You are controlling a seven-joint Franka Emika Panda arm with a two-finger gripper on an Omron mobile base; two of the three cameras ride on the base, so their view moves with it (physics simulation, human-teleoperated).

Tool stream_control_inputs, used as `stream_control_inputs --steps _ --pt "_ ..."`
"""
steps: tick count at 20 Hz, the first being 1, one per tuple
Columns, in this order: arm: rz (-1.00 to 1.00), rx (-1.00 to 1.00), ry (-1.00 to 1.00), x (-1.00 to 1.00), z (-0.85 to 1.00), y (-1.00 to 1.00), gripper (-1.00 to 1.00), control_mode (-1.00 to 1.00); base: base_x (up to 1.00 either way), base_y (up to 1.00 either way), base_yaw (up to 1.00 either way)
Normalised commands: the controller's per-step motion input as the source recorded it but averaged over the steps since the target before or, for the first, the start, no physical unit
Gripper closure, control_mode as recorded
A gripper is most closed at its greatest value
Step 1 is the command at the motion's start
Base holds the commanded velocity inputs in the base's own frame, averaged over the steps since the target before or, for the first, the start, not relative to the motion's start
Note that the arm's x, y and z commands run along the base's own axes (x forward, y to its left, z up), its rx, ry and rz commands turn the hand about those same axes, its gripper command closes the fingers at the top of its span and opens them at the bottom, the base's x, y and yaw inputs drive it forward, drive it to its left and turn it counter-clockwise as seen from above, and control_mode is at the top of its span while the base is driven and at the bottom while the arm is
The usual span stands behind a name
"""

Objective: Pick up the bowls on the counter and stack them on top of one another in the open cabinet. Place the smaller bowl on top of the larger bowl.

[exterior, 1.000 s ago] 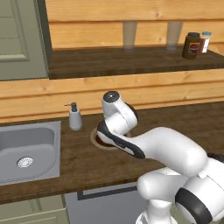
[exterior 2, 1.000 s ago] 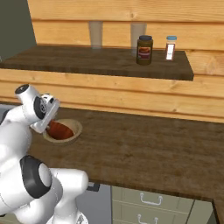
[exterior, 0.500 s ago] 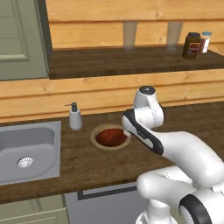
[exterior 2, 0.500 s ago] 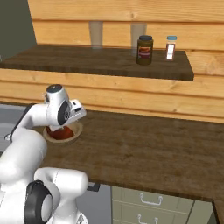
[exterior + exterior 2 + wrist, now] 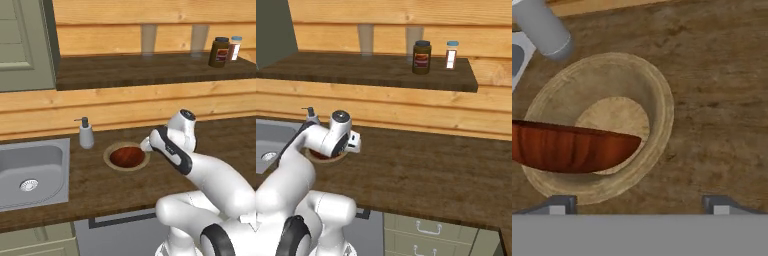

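Found the smaller bowl [image 5: 126, 155] already sitting inside the larger bowl [image 5: 111, 161], the pair resting on the counter [image 5: 100, 187] between the soap dispenser [image 5: 86, 134] and the arm, with the sink [image 5: 30, 170] further to the left. Saw the gripper [image 5: 639, 205] hanging low just beside the tan rim on its right, fingertips [image 5: 562, 204] spread wide with nothing between them (so empty and gripping neither bowl). Looked down from the hand onto the tan bowl, the red-brown one appearing tipped across its near-left side rather than lying square in the hollow; could not tell for certain how it was seated. Judged the stacking order correct but the place wrong: both bowls down on the worktop, none in the open cabinet [image 5: 150, 70] above, where only a jar [image 5: 219, 52] and a shaker [image 5: 234, 48] stood at the far right. Took the wide stance of the fingers as readiness to straddle a rim. Reckoned that grasping the tan bowl's thick edge might carry both up together, though the glossy one could slide if tilted.
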Motion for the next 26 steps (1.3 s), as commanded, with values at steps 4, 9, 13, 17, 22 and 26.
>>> stream_control_inputs --steps 4,9,13,17,22,26 --pt "-0.55 0.18 0.16 0.30 -0.29 0.01 -1.00 -1.00 0.00 0.00 0.00" --pt "-0.27 0.00 0.13 0.32 -0.09 0.19 -1.00 -1.00 0.00 0.00 0.00" --pt "0.00 0.00 0.06 0.12 -0.16 0.00 -1.00 -1.00 0.00 0.00 0.00" --pt "0.00 0.00 0.10 0.08 -0.35 0.00 -1.00 -1.00 0.00 0.00 0.00" --pt "0.00 0.00 0.12 0.06 -0.43 0.16 -1.00 -1.00 0.00 0.00 0.00" --pt "0.00 0.00 -0.13 -0.62 0.05 0.00 -1.00 -1.00 0.00 0.00 0.00"
